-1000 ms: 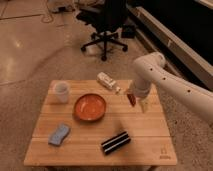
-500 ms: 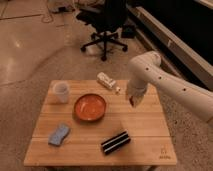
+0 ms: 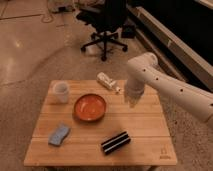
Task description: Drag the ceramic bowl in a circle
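The ceramic bowl (image 3: 90,107), wide, shallow and orange-red inside, sits on the wooden table (image 3: 145,130) left of centre. My white arm reaches in from the right. The gripper (image 3: 131,100) hangs below the arm's wrist, above the table to the right of the bowl and apart from it. It holds nothing that I can see.
A small white cup (image 3: 61,91) stands at the table's back left. A white tube-like object (image 3: 108,82) lies at the back. A blue sponge (image 3: 59,135) lies front left. A black box (image 3: 115,142) lies at the front. An office chair (image 3: 107,25) stands on the floor behind.
The arm and gripper have moved left, toward the bowl. The bowl and the other objects have not moved.
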`<state>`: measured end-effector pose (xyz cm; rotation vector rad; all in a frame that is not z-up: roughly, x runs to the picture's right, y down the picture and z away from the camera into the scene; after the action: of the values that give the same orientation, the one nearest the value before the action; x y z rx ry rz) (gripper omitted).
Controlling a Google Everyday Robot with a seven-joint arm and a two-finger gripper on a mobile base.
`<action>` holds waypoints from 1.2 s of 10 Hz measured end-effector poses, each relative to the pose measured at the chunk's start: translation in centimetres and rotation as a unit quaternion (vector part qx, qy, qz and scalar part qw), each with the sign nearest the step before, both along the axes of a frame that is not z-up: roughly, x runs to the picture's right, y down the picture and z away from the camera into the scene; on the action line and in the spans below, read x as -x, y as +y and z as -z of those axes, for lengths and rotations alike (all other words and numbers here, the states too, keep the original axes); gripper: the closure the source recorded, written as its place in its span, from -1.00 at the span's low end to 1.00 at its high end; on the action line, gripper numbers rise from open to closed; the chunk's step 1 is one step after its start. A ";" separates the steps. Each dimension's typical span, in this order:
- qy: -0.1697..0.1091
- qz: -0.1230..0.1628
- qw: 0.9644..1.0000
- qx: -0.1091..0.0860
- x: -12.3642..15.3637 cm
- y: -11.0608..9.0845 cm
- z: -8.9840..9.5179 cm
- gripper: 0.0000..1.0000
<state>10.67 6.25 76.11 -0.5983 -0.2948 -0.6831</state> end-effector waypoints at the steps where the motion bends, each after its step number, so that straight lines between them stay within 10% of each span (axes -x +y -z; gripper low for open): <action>1: -0.008 0.014 1.000 -0.001 -0.2 0.1 0.1 0.17; 12: -0.030 0.051 0.998 -0.002 3.4 1.3 -1.7 0.17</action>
<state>7.27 7.57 77.77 -0.5933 -0.3215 -0.8007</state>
